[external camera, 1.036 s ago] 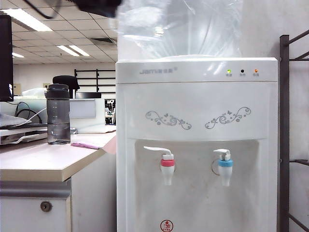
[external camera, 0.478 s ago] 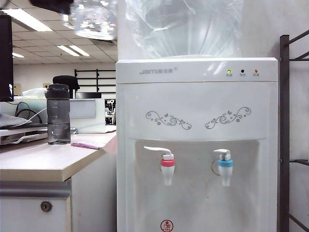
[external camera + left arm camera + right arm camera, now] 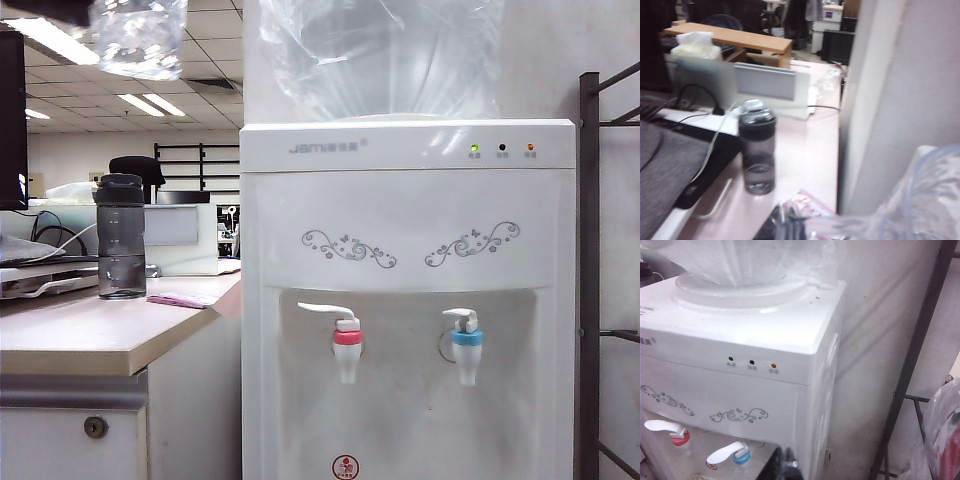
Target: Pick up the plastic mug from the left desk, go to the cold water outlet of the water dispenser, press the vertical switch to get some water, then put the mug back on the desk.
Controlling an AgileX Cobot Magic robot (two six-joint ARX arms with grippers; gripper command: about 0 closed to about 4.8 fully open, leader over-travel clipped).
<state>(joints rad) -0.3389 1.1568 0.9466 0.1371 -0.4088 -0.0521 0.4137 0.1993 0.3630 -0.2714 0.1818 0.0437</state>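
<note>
The clear dimpled plastic mug (image 3: 140,35) hangs high at the upper left of the exterior view, above the left desk (image 3: 90,335). My left gripper (image 3: 85,12) is shut on it from the left. In the left wrist view the mug (image 3: 920,200) is a blurred clear shape beside the dark left gripper (image 3: 787,222). The white water dispenser (image 3: 400,200) stands right of the desk, with the blue-collared cold water outlet (image 3: 466,340) and its hooked vertical switch (image 3: 460,316). My right gripper (image 3: 786,465) is shut and empty, away from the outlet (image 3: 741,456) and the switch (image 3: 722,454), out of the exterior view.
A smoky-grey bottle (image 3: 121,237) and a pink paper (image 3: 180,299) sit on the desk near flat devices with cables (image 3: 40,275). The red-collared tap (image 3: 347,340) is left of the blue one. A water jug (image 3: 380,55) tops the dispenser. A dark metal rack (image 3: 590,280) stands at right.
The mug, held by my left gripper, has swung left across the top of the exterior view, from in front of the jug to above the desk. The right arm has not moved.
</note>
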